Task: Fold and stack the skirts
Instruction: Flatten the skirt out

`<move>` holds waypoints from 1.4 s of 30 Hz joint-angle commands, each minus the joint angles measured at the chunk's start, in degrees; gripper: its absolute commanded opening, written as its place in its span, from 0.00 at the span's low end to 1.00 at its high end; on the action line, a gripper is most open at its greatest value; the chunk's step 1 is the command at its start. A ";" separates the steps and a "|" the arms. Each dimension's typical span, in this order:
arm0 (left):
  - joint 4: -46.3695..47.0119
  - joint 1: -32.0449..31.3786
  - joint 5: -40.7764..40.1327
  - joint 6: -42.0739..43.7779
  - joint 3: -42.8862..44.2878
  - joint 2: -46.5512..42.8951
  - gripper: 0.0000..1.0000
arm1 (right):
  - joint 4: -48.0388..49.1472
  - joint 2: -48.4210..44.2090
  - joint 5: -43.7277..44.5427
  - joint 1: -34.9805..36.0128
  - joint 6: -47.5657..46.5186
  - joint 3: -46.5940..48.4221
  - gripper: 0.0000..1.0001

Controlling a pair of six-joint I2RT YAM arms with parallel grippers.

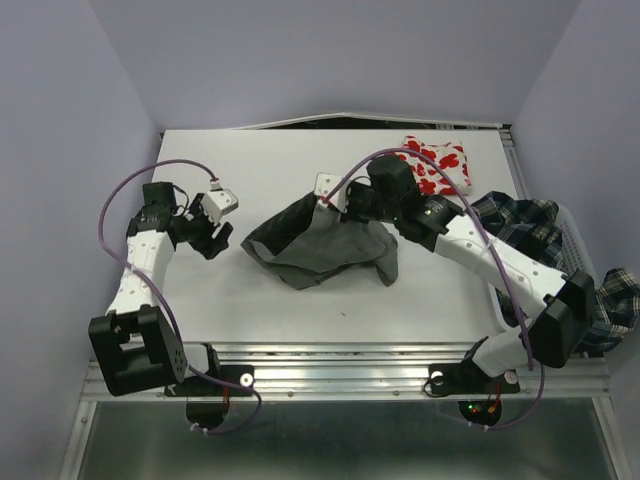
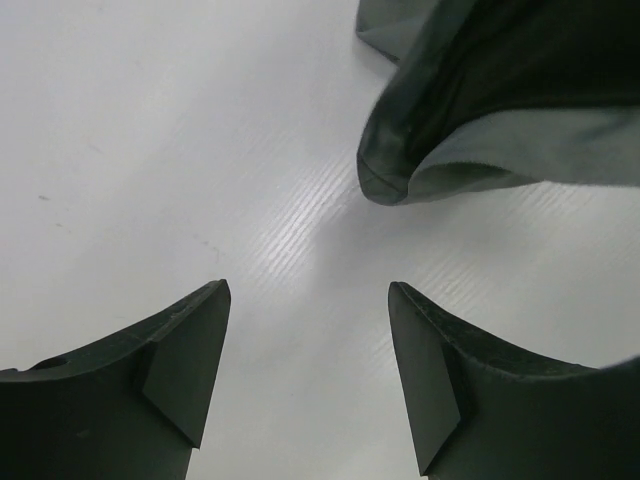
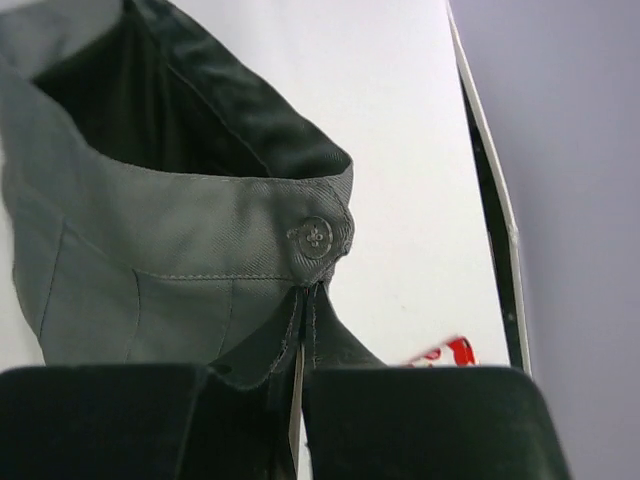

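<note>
White table (image 1: 300,300), pale lilac walls (image 1: 70,90) on three sides.
Skirts, 3: grey skirt (image 1: 320,250) at centre frame, red-print skirt (image 1: 437,165) at upper right, plaid skirt (image 1: 530,235) at right edge.
Grippers, 2: left gripper (image 2: 310,300) has fingers apart, empty; right gripper (image 3: 300,375) is clamped on the grey waistband.

Three skirts on a white table (image 1: 250,300): one grey, one red on white, one plaid.

The grey skirt (image 1: 320,248) is plain, with a darker, almost black inside and a grey button (image 3: 315,237) on its band. The second skirt (image 1: 437,165) is white with red blotches. The third skirt (image 1: 530,232) has a plaid of dark navy, green and white. The walls (image 1: 60,150) are pale lilac. The left arm (image 1: 135,275) and the right arm (image 1: 500,262) are white with black joints, their fingers (image 2: 150,380) are black, and the cables (image 1: 108,205) are purple.
</note>
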 commanded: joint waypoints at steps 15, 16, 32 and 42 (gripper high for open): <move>11.06 -11.67 6.60 -0.10 -2.02 -0.45 0.71 | 7.33 24.99 -3.46 -5.59 5.43 11.74 0.55; 11.50 -11.23 6.86 -0.72 -2.19 -0.97 0.72 | 5.93 25.08 -3.54 -5.60 6.31 13.59 0.59; 9.49 -1.83 10.82 -11.00 4.56 6.58 0.81 | -17.64 17.70 -4.17 8.72 23.81 14.67 0.72; 11.06 0.46 11.00 -12.59 2.56 5.27 0.83 | -11.31 27.27 14.99 14.44 31.10 11.40 0.75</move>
